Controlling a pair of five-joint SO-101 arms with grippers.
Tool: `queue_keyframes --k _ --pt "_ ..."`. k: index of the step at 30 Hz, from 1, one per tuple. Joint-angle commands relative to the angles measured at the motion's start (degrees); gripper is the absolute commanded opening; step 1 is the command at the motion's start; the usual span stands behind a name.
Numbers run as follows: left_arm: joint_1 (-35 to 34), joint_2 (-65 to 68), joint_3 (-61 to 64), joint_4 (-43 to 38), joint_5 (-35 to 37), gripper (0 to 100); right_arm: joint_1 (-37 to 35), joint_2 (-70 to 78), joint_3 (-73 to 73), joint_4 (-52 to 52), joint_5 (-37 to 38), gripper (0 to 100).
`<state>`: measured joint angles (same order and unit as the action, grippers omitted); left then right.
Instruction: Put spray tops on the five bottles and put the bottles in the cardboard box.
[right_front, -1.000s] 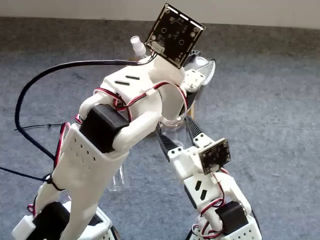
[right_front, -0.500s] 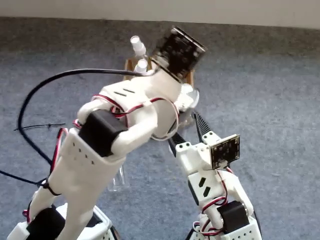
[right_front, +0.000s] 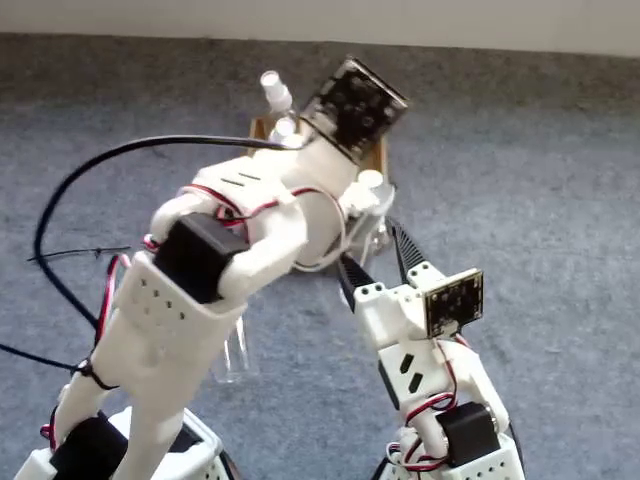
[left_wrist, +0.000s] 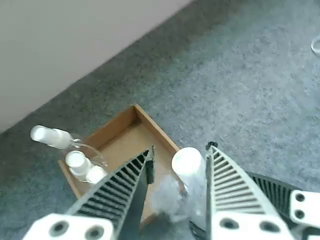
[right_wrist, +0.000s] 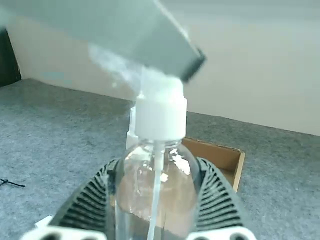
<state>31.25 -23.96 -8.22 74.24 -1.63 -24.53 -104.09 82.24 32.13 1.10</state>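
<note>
Bottle clamped upright, top straddled from above.
The right gripper (right_wrist: 156, 172) is closed on the body of the bottle (right_wrist: 152, 200), whose long axis is vertical. The top (left_wrist: 189, 162) is bracketed by the left gripper (left_wrist: 181, 149), jaws apart, with a gap left on one side. The box (left_wrist: 156, 129) is seen just beyond, with capped bottles (left_wrist: 80, 162) in it.

You have one clear bottle (right_wrist: 135, 195) upright, clamped at its shoulders in the right gripper (right_wrist: 157, 167). A white spray top (right_wrist: 159, 112) sits on its neck and the dip tube runs down inside. Just beyond it lies the cardboard box (left_wrist: 131, 137), brown and open. Look at its left end: three capped bottles (left_wrist: 77, 161) cluster there, the farthest tilted out over the rim. A fifth bottle (right_front: 235, 358), clear, stands at the near left, partly hidden.
</note>
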Motion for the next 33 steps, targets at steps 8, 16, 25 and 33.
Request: queue_keyframes --k 8,16,25,33 --pt "-14.29 -0.92 -21.93 10.9 -0.35 16 1.19 -0.04 -3.74 -1.63 2.55 0.4" --pt "-19.38 -0.92 -16.48 24.18 -4.57 16 1.19 7.69 -9.71 -4.7 2.81 0.4" --pt "-17.36 -12.97 -1.19 21.63 -6.24 18 1.19 45.85 -41.8 -5.67 1.32 0.4" --pt "-11.65 -27.38 30.2 1.76 -4.92 26 0.92 54.9 -56.57 7.08 3.78 0.4"
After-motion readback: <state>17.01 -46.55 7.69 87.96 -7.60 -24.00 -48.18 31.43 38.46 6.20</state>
